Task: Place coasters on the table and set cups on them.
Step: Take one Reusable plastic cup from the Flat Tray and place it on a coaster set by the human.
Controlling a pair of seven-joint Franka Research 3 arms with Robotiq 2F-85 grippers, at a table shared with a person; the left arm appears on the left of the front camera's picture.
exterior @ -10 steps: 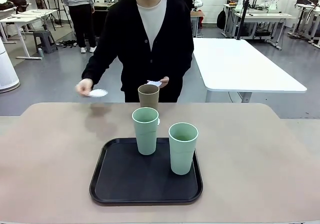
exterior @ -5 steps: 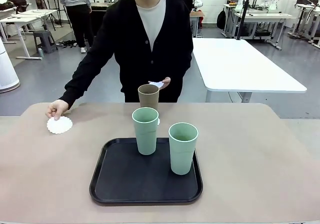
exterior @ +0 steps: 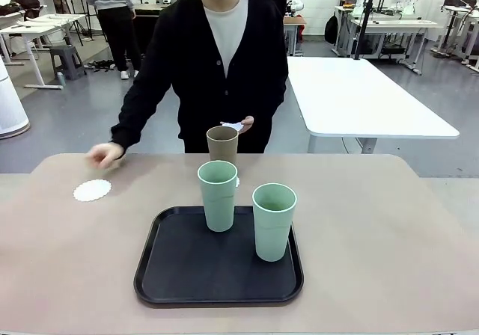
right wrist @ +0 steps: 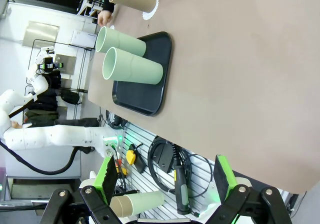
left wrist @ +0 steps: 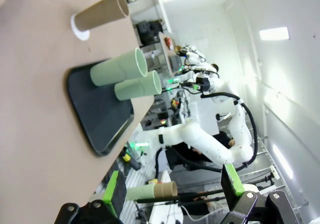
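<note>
The bench [exterior: 374, 223] carries the black tray [exterior: 187, 271] by my near edge. On the tray stand a mint cup [exterior: 218, 194] and a second mint cup [exterior: 274, 219]. The tan cup [exterior: 222, 144] stands just past the tray's far edge. Near the far left corner a coaster [exterior: 92, 191] now lies flat. The person's hand [exterior: 105, 154] has just let go of it, so a cup can go there. Both my jaws are wide apart and empty.

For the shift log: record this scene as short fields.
table: large beige-tan matte tabletop
tray: black rounded-square tray, carrying two pale mint green tapered tumblers
brown cup: tan-brown tapered tumbler, upright beyond tray, on a white doily-edged coaster
loose coaster: white scalloped disc, flat on tabletop, nothing on it
person: one hand near loose coaster; other hand holds something white
fingers: left fingers and right fingers open, empty
</note>
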